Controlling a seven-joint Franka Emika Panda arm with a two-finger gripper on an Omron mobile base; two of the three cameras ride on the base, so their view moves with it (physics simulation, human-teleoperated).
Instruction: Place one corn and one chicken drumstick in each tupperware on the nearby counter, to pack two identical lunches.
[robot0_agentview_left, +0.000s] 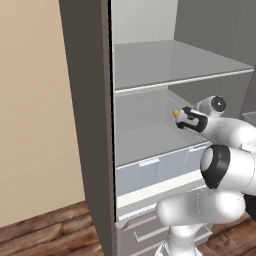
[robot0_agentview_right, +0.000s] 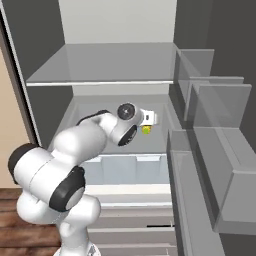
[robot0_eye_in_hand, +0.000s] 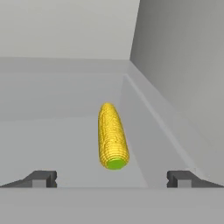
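A yellow corn (robot0_eye_in_hand: 113, 136) with a green stub end lies on the grey fridge shelf (robot0_eye_in_hand: 52, 131), pointing away from the hand, close to the shelf's right wall. My gripper (robot0_eye_in_hand: 112, 178) is open, its two dark fingertips (robot0_eye_in_hand: 41, 178) spread wide just short of the corn's near end, with nothing between them. From the base, the hand (robot0_agentview_left: 190, 120) reaches into the middle shelf and the corn (robot0_agentview_left: 175, 113) peeks out just beyond it. In the right base view the corn (robot0_agentview_right: 146, 130) shows under the hand (robot0_agentview_right: 148, 118). The chicken drumstick, tupperware and counter are out of view.
The open fridge has an upper shelf (robot0_agentview_left: 175, 67) above the hand and a clear drawer (robot0_agentview_left: 150, 172) below. Clear door bins (robot0_agentview_right: 215, 125) stand at the right. The fridge's dark side wall (robot0_agentview_left: 87, 125) stands at the left, beside a beige wall and wooden floor (robot0_agentview_left: 40, 235).
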